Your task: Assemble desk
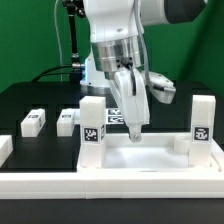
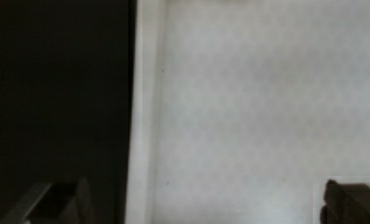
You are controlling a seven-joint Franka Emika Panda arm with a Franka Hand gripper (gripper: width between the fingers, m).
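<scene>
The white desk panel point(image 1: 150, 157) lies on the black table at the front. One white tagged leg point(image 1: 92, 120) stands upright at its near corner on the exterior view's left, and another leg point(image 1: 202, 118) at its near corner on the right. Two loose legs point(image 1: 32, 121) point(image 1: 68, 120) lie on the table to the left. My gripper point(image 1: 134, 133) points down at the panel's far edge. In the wrist view the gripper point(image 2: 208, 205) is open and empty; one fingertip point(image 2: 66, 203) is over the black table, the other over the panel point(image 2: 253, 100).
A long white border rail point(image 1: 110, 186) runs along the front of the table, with a white piece point(image 1: 5, 148) at the far left. The marker board point(image 1: 113, 115) lies behind the gripper, mostly hidden. A green wall stands behind the arm.
</scene>
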